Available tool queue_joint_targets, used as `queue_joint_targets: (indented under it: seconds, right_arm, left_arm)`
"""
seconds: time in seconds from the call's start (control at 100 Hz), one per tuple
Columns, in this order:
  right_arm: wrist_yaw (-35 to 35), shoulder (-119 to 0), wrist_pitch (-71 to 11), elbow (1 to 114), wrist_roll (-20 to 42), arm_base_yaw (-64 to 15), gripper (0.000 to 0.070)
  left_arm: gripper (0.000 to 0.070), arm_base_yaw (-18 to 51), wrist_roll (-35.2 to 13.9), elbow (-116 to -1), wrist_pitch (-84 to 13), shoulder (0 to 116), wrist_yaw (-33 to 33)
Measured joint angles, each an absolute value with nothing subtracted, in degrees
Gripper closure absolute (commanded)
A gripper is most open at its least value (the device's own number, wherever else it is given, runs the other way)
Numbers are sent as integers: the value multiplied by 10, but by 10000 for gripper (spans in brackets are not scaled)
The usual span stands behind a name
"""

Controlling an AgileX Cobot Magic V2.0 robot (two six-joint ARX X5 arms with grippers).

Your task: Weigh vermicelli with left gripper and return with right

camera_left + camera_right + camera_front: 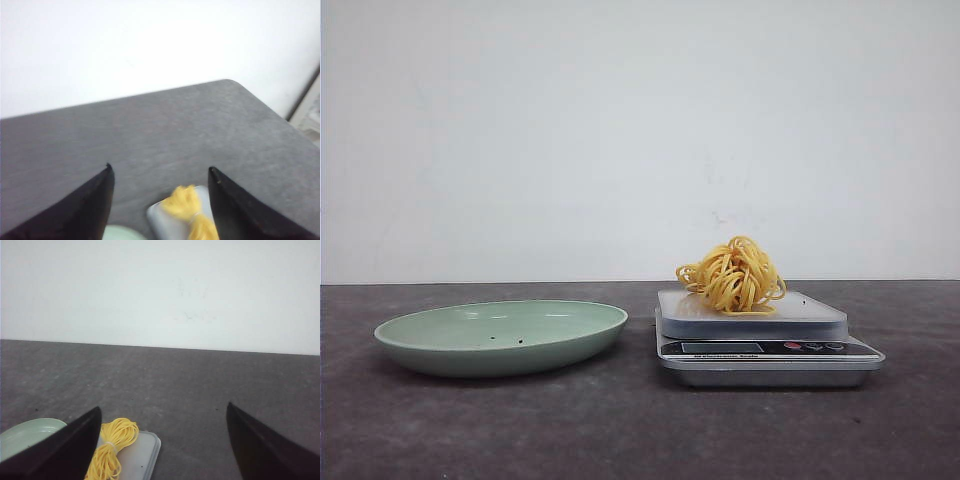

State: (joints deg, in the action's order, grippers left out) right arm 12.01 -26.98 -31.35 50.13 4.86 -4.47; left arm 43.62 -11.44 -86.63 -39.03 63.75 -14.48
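Note:
The vermicelli (733,276), a yellow nest of coiled strands, lies on the platform of a silver kitchen scale (800,312) right of centre in the front view. Neither gripper shows in the front view. My left gripper (160,172) is open and empty, high above the table; the vermicelli (187,207) on the scale (162,220) shows between its fingers. My right gripper (162,410) is open and empty, also raised; the vermicelli (112,445) lies on the scale (140,452) near one of its fingers (65,450).
A pale green plate (585,338) stands empty left of the scale on the dark grey table; its rim shows in the right wrist view (22,432) and the left wrist view (120,233). A white wall stands behind. The left wrist view shows the table's rounded far corner (235,85).

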Motion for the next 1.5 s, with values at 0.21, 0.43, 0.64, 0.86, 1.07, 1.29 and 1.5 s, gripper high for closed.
queue_joint_targets:
  seconds: [0.21, 0.43, 0.64, 0.86, 1.07, 1.29, 1.5]
  right_arm:
    - [120, -270, -316, 501, 42, -45, 197]
    - [120, -270, -326, 501, 42, -45, 197]
    - [120, -270, -331, 501, 40, -45, 197]
    - [121, -270, -347, 501, 38, -45, 197]
    - [148, -287, -351, 501, 39, -52, 196]
    - [150, -383, -329, 522, 63, -93, 196]
    - [143, -540, -321, 571, 81, -165, 196]
  left_arm:
    - [355, 438, -111, -866, -525, 485, -182]
    - [366, 438, -144, -834, -625, 346, -226]
    - [431, 432, -211, -710, -649, 212, -227]
    - [428, 416, -258, -562, -652, 104, -227]
    - [428, 414, -264, -504, -654, 98, -227]
    - [429, 414, -264, -504, -644, 98, -228]
    - [429, 414, -264, -504, -644, 98, -228]
